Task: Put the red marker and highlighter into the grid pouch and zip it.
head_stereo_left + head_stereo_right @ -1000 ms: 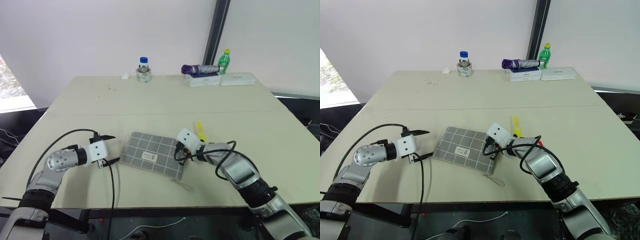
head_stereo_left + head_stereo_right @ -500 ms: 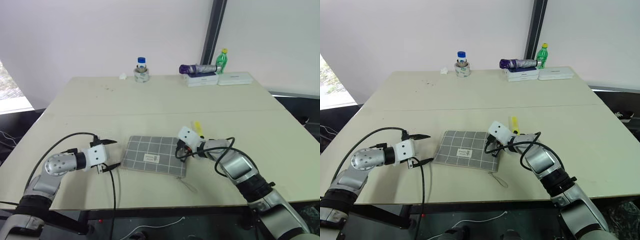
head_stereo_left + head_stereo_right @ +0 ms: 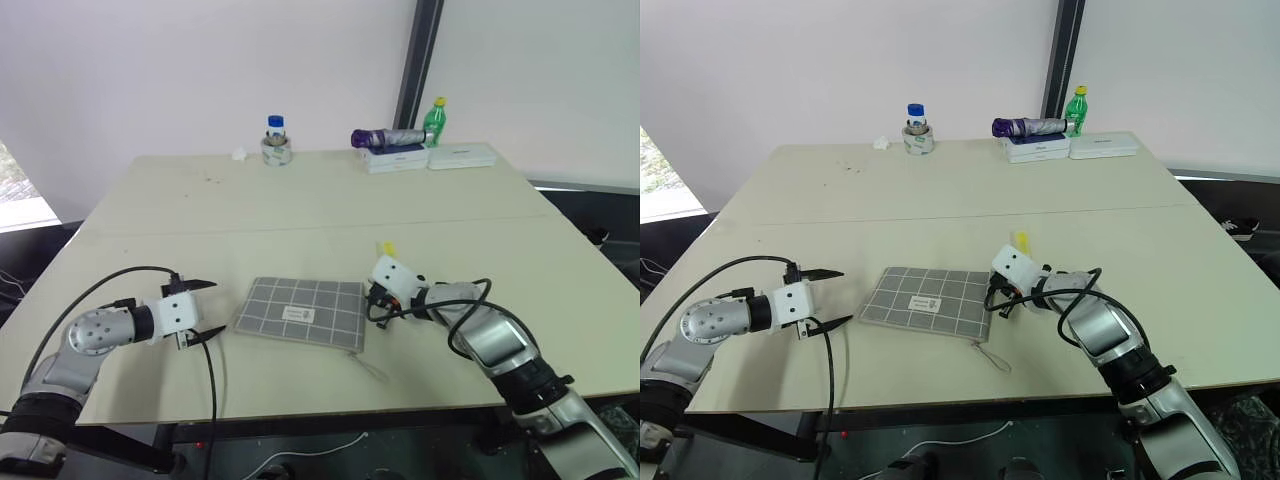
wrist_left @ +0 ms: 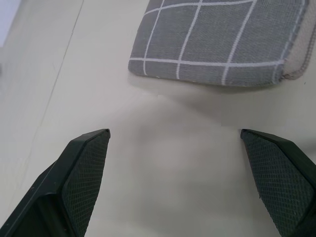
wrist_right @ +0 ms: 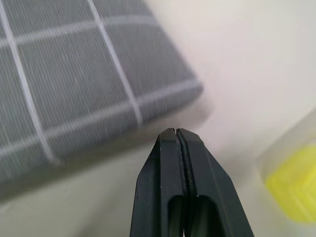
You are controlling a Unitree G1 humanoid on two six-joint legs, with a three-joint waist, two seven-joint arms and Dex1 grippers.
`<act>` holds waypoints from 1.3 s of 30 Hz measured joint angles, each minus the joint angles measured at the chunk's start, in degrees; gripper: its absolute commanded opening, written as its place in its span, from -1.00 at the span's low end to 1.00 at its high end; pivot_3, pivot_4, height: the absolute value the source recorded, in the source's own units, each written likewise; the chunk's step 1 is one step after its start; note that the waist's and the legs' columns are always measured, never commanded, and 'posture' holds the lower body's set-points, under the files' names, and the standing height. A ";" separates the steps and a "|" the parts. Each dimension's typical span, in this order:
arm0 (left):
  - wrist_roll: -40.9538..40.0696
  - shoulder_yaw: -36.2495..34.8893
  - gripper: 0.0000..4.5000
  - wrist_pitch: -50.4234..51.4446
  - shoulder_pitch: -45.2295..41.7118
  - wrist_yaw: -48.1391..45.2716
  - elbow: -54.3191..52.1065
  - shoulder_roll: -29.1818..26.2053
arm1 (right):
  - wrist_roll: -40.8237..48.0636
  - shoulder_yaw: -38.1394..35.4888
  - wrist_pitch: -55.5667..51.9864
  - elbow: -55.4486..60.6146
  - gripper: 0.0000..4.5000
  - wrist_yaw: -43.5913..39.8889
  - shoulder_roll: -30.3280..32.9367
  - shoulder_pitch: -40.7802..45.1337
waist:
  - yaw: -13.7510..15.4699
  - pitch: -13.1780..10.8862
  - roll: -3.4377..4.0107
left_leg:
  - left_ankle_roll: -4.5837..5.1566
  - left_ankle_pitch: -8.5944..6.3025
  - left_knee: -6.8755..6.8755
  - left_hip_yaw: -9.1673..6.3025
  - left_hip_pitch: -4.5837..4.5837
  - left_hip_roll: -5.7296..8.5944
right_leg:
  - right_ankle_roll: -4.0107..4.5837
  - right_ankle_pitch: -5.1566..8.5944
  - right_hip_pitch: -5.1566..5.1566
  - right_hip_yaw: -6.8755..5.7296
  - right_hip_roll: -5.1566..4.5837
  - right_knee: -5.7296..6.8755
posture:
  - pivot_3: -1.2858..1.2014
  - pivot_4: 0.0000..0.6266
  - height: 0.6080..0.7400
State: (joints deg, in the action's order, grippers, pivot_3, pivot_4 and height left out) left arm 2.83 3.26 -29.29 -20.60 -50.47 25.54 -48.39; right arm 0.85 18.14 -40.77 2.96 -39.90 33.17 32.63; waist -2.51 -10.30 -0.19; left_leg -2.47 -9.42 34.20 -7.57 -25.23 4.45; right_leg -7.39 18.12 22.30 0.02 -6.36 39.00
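Observation:
The grid pouch (image 3: 300,312) lies flat near the table's front edge, label up, its cord pull (image 3: 370,368) trailing off the near right corner. My left gripper (image 3: 212,308) hovers just left of the pouch, open with nothing between its fingers; the left wrist view shows the pouch (image 4: 222,44) ahead of the spread fingers (image 4: 81,168). My right gripper (image 3: 372,300) is shut on nothing beside the pouch's right edge, and its wrist view shows the tips (image 5: 175,132) over bare table by the pouch's corner (image 5: 74,74). The yellow highlighter (image 3: 385,247) lies just behind the right gripper. The red marker is hidden.
Along the table's far edge stand a blue-capped bottle on a tape roll (image 3: 273,140), a folded purple umbrella (image 3: 385,137) on white boxes (image 3: 460,155), and a green bottle (image 3: 433,118). The table's front edge (image 3: 300,408) runs close below the pouch.
The camera has shifted. My right gripper has drawn off the pouch's right end to the table beside it. The left gripper has backed away to the left. The pouch lies squarer to the front edge.

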 measured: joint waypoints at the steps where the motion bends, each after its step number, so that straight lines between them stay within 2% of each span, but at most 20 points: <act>1: 0.50 0.02 1.00 -0.90 -0.06 0.52 0.39 -0.04 | 0.07 -0.32 -0.41 0.92 -0.99 -0.31 0.33 -0.61 | 0.03 0.00 0.00 | 0.00 0.00 0.00 0.00 0.00 0.00 | 0.00 0.00 0.00 0.00 0.00 0.00 | 0.03 -0.52 0.94; 10: 3.23 1.62 1.00 -5.93 -1.38 0.92 1.09 1.28 | 0.43 -0.38 -3.29 5.51 -0.99 -2.08 0.22 -1.96 | 0.26 0.00 0.00 | 0.00 0.00 0.04 0.01 0.00 0.02 | 0.00 0.00 -0.05 0.00 -0.01 0.00 | 0.03 -0.52 0.94; 18: 4.49 4.74 1.00 -8.60 -4.16 0.90 0.99 5.39 | -1.06 1.55 -1.30 0.51 -0.99 -1.84 -2.35 1.79 | 0.78 0.01 0.00 | 0.01 0.01 0.11 0.00 0.00 0.06 | -0.01 0.00 -0.10 0.00 -0.03 0.00 | 0.03 -0.52 0.94; 26: 3.85 5.59 1.00 -8.46 -4.25 0.40 -0.44 7.18 | -2.67 1.86 1.82 -3.83 -0.99 -2.00 -3.33 3.90 | 0.76 0.01 0.00 | 0.00 0.02 0.11 0.00 0.00 0.06 | -0.01 0.00 -0.09 0.00 -0.03 0.01 | 0.03 -0.52 0.94; 34: 2.52 5.39 1.00 -7.50 -2.78 -0.14 -2.17 7.05 | -3.89 1.96 3.50 -5.71 -0.99 -2.10 -4.65 4.47 | 0.11 0.01 0.00 | 0.00 0.02 0.09 -0.02 0.00 0.06 | -0.01 0.00 -0.05 0.00 -0.02 0.04 | 0.03 -0.52 0.94; 39: -2.57 3.90 1.00 -1.10 1.77 -2.46 -7.07 4.19 | -4.12 1.94 3.71 -5.70 -0.99 -2.13 -4.72 4.45 | -0.45 0.01 0.00 | 0.00 0.02 0.03 -0.02 0.00 -0.05 | 0.01 0.01 0.03 0.03 0.07 0.07 | 0.03 -0.52 0.94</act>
State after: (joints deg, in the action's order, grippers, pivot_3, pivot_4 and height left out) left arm 0.26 7.16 -30.40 -18.83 -52.93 18.47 -44.20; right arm -3.27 20.09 -37.06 -2.75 -42.02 28.45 37.08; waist -2.96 -10.29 -0.19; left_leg -2.47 -9.39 34.23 -7.58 -25.23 4.40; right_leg -7.39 18.13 22.33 0.06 -6.29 39.07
